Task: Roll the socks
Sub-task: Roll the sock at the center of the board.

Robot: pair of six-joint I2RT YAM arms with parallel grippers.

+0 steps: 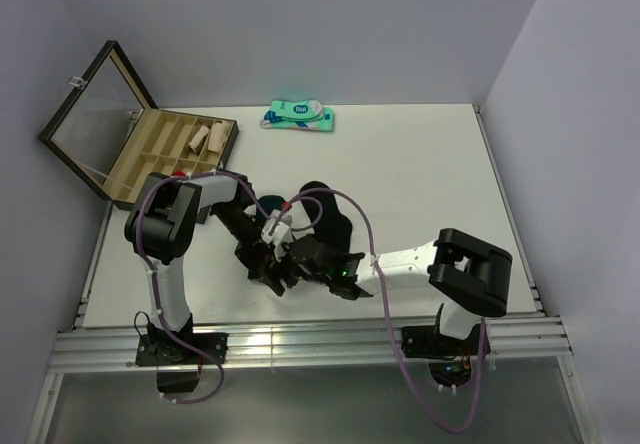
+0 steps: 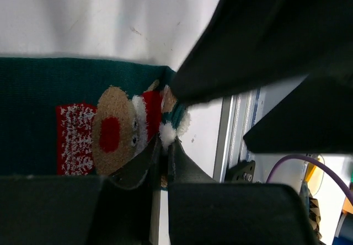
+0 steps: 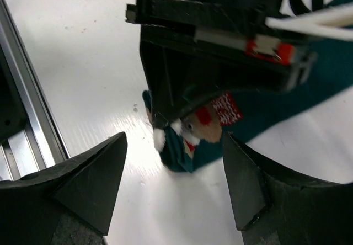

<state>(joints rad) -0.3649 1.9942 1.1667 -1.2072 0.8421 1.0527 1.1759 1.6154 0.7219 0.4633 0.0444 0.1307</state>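
Firstly, a wooden box [image 1: 150, 154] is noted at the far left of the table [image 1: 430, 184]. Near the front edge, the left gripper [image 2: 164, 148] is seen with fingers almost closed, pinching the toe of the green sock [image 2: 44, 85], which is laid on the table. The black sock [image 1: 330, 222] is found just behind. The right gripper [image 3: 174, 140] is held with fingers wide apart on either side of that toe, clear of it.

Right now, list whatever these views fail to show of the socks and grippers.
- Black sock front end: top view, under the right arm.
- Green sock cuff end: left wrist view, cut by the frame edge; right wrist view, behind the left gripper.
- Right gripper fingertips: top view, lost among dark arm parts.
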